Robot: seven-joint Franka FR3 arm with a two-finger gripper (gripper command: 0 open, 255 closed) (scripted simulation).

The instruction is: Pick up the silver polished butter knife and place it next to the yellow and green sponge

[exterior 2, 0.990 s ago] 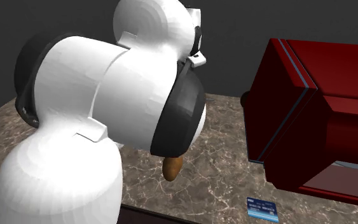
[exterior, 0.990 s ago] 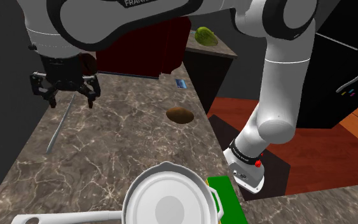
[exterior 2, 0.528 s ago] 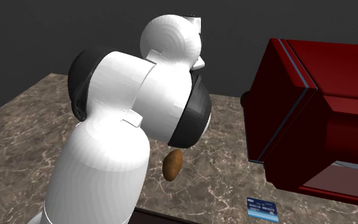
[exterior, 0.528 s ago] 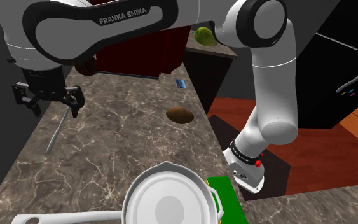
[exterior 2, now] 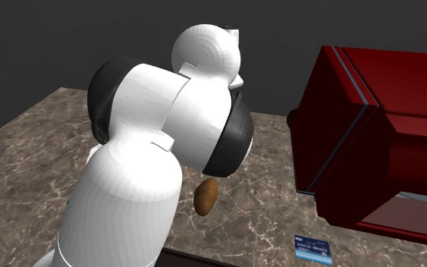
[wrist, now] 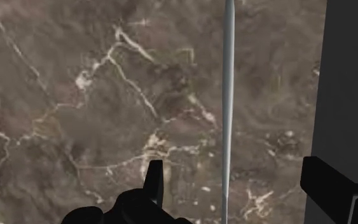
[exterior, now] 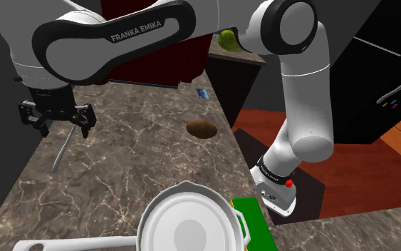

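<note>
Gripper [exterior: 63, 127] open and empty, hovering astride the butter knife [wrist: 227, 95], probably aligning for a crosswise pinch. Knife lies flat on the marble counter [exterior: 142, 167], 9 o'clock from the potato [exterior: 201, 129].

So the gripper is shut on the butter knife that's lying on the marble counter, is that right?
No. The gripper is open, not shut on it: the wrist view shows its fingers standing apart, with the butter knife lying between them untouched on the marble counter.
</note>
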